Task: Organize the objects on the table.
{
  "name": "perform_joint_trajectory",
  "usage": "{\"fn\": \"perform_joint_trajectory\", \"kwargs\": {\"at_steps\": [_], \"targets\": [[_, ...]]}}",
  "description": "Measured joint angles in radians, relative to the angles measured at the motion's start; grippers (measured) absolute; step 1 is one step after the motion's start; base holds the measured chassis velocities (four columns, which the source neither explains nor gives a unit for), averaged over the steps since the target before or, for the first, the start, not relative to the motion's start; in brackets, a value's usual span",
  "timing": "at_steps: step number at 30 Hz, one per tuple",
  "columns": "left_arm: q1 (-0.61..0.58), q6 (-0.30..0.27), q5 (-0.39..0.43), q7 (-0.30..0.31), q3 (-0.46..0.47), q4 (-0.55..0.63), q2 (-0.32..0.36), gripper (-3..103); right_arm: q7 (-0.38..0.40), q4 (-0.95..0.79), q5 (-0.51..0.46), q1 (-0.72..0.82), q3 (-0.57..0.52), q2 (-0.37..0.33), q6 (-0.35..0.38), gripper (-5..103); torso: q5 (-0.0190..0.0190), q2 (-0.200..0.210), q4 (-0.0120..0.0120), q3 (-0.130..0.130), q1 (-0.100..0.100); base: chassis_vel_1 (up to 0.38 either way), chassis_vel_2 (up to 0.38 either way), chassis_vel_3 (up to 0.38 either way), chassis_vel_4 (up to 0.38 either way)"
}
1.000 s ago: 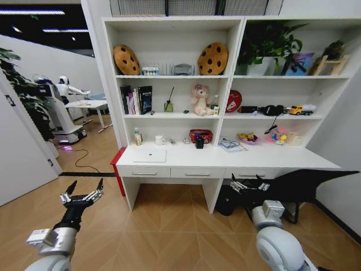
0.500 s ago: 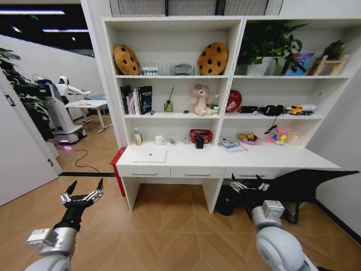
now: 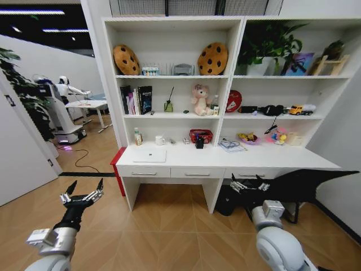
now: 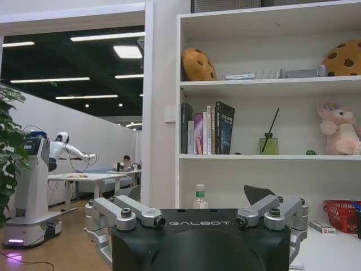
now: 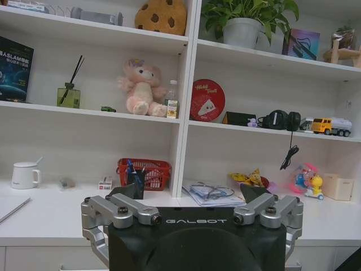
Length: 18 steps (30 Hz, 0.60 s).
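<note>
Hanging open-fingered and empty, both grippers [image 3: 83,192] [image 3: 249,182] sit well short of the laptop [image 3: 150,156].

"GALBOT" on left gripper [image 4: 197,223] and right gripper [image 5: 189,220].

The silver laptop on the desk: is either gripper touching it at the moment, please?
Apart. Head view shows the left gripper and right gripper both open over the floor, short of the silver laptop.

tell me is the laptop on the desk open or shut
Shut: the silver laptop lies flat on the white desk, lid down, no screen raised.
</note>
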<state>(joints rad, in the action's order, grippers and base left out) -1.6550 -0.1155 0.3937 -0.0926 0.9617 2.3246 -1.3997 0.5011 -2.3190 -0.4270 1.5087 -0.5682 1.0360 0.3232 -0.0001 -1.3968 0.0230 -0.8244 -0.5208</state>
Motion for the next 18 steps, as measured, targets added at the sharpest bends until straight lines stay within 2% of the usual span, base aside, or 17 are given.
{"fn": "perform_joint_trajectory", "kwargs": {"at_steps": [18], "targets": [[0.0,0.0,0.0,0.0,0.0,0.0,0.0,100,0.0,0.0,0.0,0.0,0.0,0.0,0.0,100,0.0,0.0,0.0,0.0,0.0,0.0,0.0,0.0,0.0]]}}
